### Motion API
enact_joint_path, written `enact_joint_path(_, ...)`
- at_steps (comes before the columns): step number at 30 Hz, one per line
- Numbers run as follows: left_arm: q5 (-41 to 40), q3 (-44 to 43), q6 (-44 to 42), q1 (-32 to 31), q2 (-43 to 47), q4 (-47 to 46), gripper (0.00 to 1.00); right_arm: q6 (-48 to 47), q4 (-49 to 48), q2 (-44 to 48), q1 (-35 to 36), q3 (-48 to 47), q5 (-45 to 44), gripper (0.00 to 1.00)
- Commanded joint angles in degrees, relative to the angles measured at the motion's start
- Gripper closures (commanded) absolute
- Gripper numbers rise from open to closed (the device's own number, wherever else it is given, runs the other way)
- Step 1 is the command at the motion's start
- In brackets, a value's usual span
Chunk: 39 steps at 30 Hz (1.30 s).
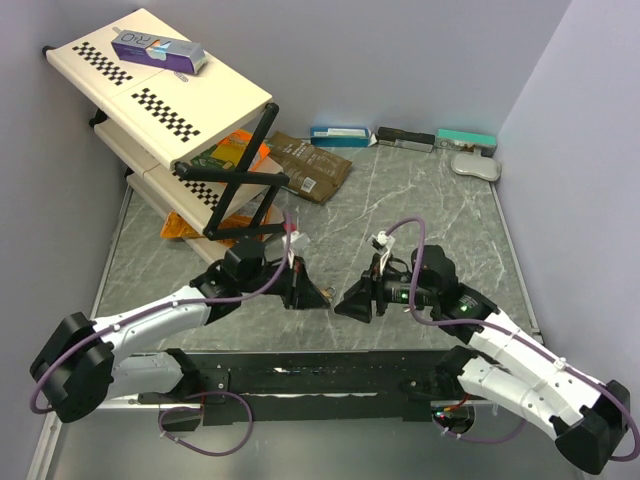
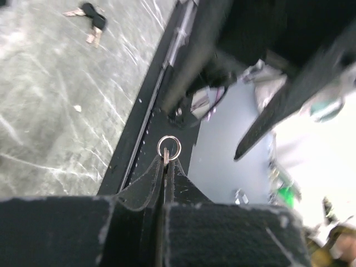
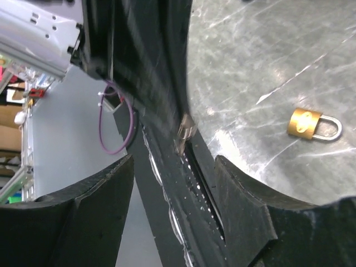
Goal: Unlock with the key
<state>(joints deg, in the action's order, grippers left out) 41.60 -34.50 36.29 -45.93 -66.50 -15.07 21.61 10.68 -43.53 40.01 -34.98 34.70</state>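
**Key clamped in the left jaws, padlock lying loose**

Key (image 2: 168, 158) and padlock (image 3: 312, 124) are not yet together. In the left wrist view the left gripper (image 2: 166, 167) has its jaws pressed together at lower centre. They pinch the key by its end, so that part of it pokes out past the tips with the key ring. In the right wrist view the right gripper (image 3: 173, 162) has its jaws wide apart with nothing gripped between them. The brass padlock lies flat on the table (image 3: 267, 44) at the right of that frame, well clear of both fingers and held by nothing. A small metal sliver shows at centre frame there; whether it is the key's blade I cannot tell. Spare keys (image 2: 89, 16) lie on the table at the upper left of the left wrist view.

The main risk, as I judge it, is the unheld lock. If the key is pushed at a padlock that lies free on smooth stone, the lock will likely skid or spin rather than take the blade. The right jaws close next on the key, to take it from the left gripper. A grip on the lock that covers the keyway or catches only the shackle would spoil the approach. The key may also twist within its thin pinch under side load. In the top view the two arms crowd together at lower centre, so a careless swing could knock them together.
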Motion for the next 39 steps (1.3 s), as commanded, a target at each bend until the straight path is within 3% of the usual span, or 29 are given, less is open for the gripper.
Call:
enact_joint_path(1,1.8,0.4,9.3,3.5,2.0,-4.2,0.99,2.1,-6.4,0.6,1.6,3.2,1.6,0.35)
enact_joint_path(10,-1.0,2.2,12.1,3.6,5.0,-7.5,0.99,8.4,-19.5,-3.1,6.0,7.6,-3.3,0.46)
enact_joint_path(27,-0.4,2.9,11.5,3.6,5.9,-7.2,0.99,10.4,-24.0,-2.2,6.0,8.4,-4.0,0.66)
enact_joint_path(34,-0.4,2.8,11.3,3.6,6.1,-7.3,0.99,10.5,-24.4,-2.4,6.0,8.4,-4.3,0.84)
enact_joint_path(39,-1.0,3.3,11.9,3.6,6.8,-8.0,0.99,10.8,-25.0,-3.5,6.0,8.4,-3.4,0.88)
